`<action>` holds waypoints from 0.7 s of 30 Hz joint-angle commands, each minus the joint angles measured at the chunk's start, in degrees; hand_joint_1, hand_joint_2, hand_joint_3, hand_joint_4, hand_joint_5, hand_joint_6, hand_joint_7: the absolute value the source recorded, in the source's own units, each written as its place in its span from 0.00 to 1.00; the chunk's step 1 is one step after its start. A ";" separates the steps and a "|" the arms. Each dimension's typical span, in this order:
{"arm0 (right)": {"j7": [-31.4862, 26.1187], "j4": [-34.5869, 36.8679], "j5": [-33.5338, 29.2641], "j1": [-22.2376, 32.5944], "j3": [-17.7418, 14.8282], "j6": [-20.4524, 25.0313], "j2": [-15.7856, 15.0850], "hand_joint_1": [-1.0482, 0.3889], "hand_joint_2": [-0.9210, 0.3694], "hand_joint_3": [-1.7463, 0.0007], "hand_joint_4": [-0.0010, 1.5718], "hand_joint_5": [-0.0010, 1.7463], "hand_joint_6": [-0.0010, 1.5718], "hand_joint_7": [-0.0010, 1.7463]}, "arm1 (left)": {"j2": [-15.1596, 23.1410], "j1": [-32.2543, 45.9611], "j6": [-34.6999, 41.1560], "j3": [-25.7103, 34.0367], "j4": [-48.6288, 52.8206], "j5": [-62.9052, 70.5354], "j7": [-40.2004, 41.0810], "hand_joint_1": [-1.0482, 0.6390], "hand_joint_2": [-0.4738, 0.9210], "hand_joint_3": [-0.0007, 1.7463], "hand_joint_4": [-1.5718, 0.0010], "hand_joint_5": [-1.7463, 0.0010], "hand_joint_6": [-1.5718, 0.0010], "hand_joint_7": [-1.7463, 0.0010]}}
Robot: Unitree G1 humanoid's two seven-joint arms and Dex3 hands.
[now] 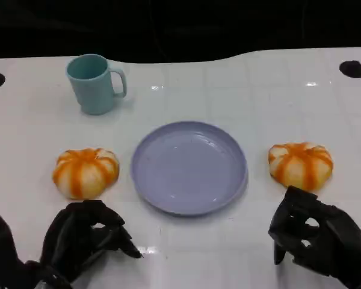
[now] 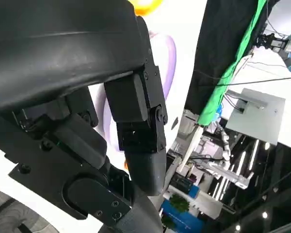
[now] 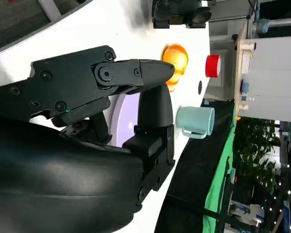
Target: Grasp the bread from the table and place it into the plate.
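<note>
Left bread (image 1: 86,173): a round bun with orange stripes, sitting on the worktop just left of the plate, not touching it. Nothing holds it. A small orange part of a bun also shows at the edge of the left wrist view (image 2: 146,6).
Right bread (image 1: 300,165): a second bun of the same kind, sitting on the worktop to the right of the plate, a little farther from its rim than the left one. Nothing holds it.
Plate (image 1: 189,167): a round lilac plate lying flat on the worktop between the two buns, with nothing on it. Its rim shows in the left wrist view (image 2: 170,53) and a pale part of it shows behind the fingers in the right wrist view (image 3: 123,109).
Left hand (image 1: 84,238): below the left bread, on the near side of the plate's left edge. Its fingers are curled inward and grasp nothing; the topmost fingers lie close under the bun but apart from it.
Right hand (image 1: 316,238): below the right bread, near side of the plate's right edge. Its fingers are curled in, clenched on nothing; the top of the hand sits just under the bun, and I cannot tell whether they touch.
Mug (image 1: 95,83): a pale teal mug standing upright beyond the plate, toward its far left, handle turned toward the plate's side. It also shows in the right wrist view (image 3: 195,121).
Worktop (image 1: 240,96): white and glossy, carrying everything.
</note>
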 commanded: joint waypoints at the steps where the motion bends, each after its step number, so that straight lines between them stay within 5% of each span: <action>1: 0.12 -2.03 1.52 -0.23 -1.04 1.64 -0.60 0.37 0.00 0.80 0.41 1.00 0.30 0.94 | 1.22 -0.46 -0.55 0.42 0.56 -0.20 -0.64 0.00 0.78 0.00 0.00 0.67 0.00 0.81; 5: 0.51 -2.92 0.39 -1.03 -1.26 -0.86 -1.75 0.37 0.00 0.82 0.32 1.00 0.25 0.85 | 1.36 -0.64 -0.61 0.46 0.90 -0.15 -0.87 0.00 0.78 0.00 0.00 0.67 0.00 0.81; 11: 0.15 -3.32 -0.60 -2.04 -1.82 -4.53 -2.53 0.37 0.00 0.85 0.27 0.85 0.25 0.67 | 1.31 -0.55 -0.65 0.44 0.85 -0.17 -0.88 0.00 0.78 0.00 0.00 0.67 0.00 0.81; 21: -1.58 -3.74 -3.15 -3.81 -3.23 -9.22 -3.46 0.41 0.00 0.86 0.26 0.76 0.24 0.57 | 1.33 -0.48 -0.75 0.38 0.71 -0.13 -0.84 0.00 0.78 0.00 0.00 0.67 0.00 0.80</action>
